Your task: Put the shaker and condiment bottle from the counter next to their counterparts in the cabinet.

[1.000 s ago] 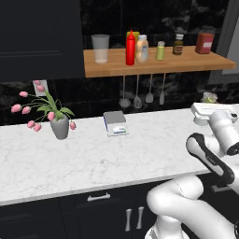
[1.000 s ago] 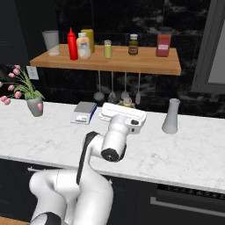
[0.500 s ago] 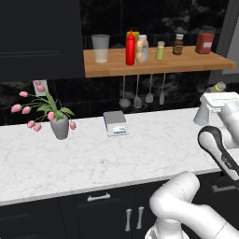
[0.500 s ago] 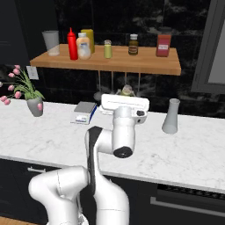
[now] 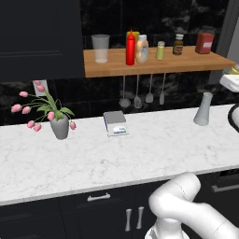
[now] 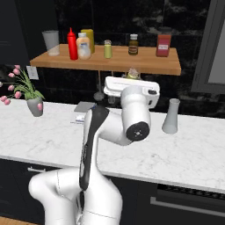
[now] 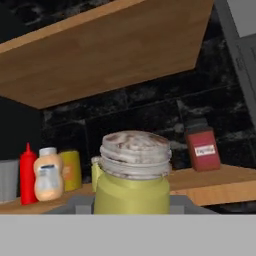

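My gripper (image 6: 132, 76) is shut on the shaker (image 7: 132, 175), a yellow-green cylinder with a grey cap that fills the near middle of the hand view. Its top peeks over the white hand (image 6: 133, 72), just below the front edge of the cabinet shelf (image 6: 145, 66). The hand and shaker (image 5: 235, 70) sit at the right edge of the left base view. The red condiment bottle (image 5: 130, 48) stands on the shelf beside a yellow bottle (image 6: 88, 37). A look-alike shaker (image 5: 160, 50) stands further right on the plank.
The shelf also carries a glass (image 5: 100, 48), a pale bottle (image 5: 142, 49), a dark brown jar (image 5: 179, 44) and a dark-lidded red jar (image 5: 204, 43). On the counter (image 5: 140, 158) are a flower vase (image 5: 59, 126), a small scale (image 5: 115, 123) and a grey flask (image 5: 202, 109). Utensils (image 5: 137, 95) hang under the plank.
The arm has lifted the shaker from just above the counter up to shelf height, and the hand has moved right in the left base view.
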### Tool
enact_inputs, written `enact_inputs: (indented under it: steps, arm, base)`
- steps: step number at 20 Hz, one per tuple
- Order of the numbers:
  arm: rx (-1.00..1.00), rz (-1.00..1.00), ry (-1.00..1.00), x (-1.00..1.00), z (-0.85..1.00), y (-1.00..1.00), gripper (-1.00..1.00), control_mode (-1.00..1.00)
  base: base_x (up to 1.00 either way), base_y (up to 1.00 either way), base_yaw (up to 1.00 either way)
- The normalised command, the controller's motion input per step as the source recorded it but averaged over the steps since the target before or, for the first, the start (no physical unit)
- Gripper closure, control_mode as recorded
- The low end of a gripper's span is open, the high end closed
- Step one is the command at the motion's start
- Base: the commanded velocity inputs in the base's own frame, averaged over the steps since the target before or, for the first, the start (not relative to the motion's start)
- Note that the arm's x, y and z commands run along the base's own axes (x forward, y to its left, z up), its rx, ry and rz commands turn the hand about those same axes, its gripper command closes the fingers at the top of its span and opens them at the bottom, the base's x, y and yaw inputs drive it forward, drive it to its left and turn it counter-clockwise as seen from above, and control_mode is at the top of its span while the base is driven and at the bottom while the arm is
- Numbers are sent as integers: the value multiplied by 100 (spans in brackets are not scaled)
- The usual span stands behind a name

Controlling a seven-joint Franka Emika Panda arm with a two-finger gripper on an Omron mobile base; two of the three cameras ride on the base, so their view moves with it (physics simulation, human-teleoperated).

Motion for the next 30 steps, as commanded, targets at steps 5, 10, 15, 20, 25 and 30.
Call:
enact_inputs:
  steps: [5,10,15,20,25,30]
  arm:
    - [-9,14,18,-2,52,14,100,-100]
    - [-16,17,0,6,18,35,100,-100]
    - [-13,5,0,11,34,32,100,-100]
    - [-7,0,8,5,28,48,100,-100]
    - [-3,2,1,8,7,34,100,-100]
    - [-7,7,1,31,-23,27,100,-100]
  base:
    - [0,0,0]
    - [0,0,0]
    - [0,0,0]
    - [0,0,0]
    - [0,0,0]
    - [0,0,0]
